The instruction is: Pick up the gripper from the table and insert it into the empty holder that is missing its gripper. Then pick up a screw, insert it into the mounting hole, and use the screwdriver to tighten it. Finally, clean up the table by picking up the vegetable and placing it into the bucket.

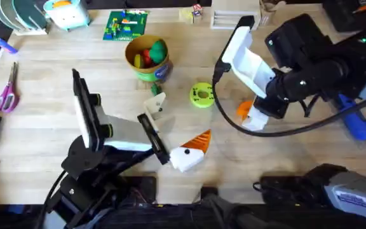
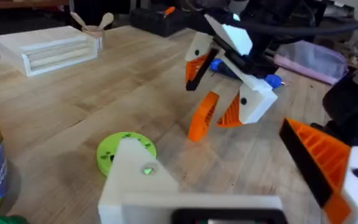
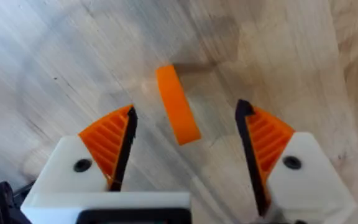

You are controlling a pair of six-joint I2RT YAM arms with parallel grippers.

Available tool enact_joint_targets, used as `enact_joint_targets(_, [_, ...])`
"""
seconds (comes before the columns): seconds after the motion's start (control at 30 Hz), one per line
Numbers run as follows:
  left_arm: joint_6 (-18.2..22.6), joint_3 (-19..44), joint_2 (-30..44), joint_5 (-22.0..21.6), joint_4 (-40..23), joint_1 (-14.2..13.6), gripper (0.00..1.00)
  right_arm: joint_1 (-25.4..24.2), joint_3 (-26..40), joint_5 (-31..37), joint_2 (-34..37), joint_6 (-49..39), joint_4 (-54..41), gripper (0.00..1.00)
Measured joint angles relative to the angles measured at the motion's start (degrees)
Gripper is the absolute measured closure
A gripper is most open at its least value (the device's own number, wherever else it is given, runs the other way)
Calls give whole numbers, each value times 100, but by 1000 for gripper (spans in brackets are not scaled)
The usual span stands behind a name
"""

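A pale wooden surface (image 1: pixel 37 133) with two robot arms over it.
The right end effector (image 3: pixel 185 146) hangs open over the small orange ribbed plastic wedge (image 3: pixel 177 104) lying on the wood between its fingers, not touching. The left end effector (image 1: pixel 173 137) is open too; its far white plastic finger block (image 1: pixel 155 104) is bare. The round yellow can (image 1: pixel 148 60) stands farther back.

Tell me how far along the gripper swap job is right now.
Nothing looks finished yet. In hand: the right claw is open and straddles the orange gripper, which lies on the table, not yet pinched. Left to do: seating it in the bare white holder, the screw, tightening with the screwdriver, and the cleanup into the bucket.
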Motion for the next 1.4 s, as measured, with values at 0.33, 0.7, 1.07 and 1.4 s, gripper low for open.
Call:
enact_joint_targets(0.33, [0,0,0,2,0,0,9,0,0,-17,0,-69,-78,507])
enact_joint_targets(0.7, [0,2,0,1,0,0,10,0,85,-19,-29,-23,-78,986])
enact_joint_targets(1.07, [0,1,0,2,0,0,9,-24,1122,-39,-1048,1786,47,988])
enact_joint_targets(1.4, [0,2,0,2,0,0,9,-549,903,-2209,-1127,3750,398,989])
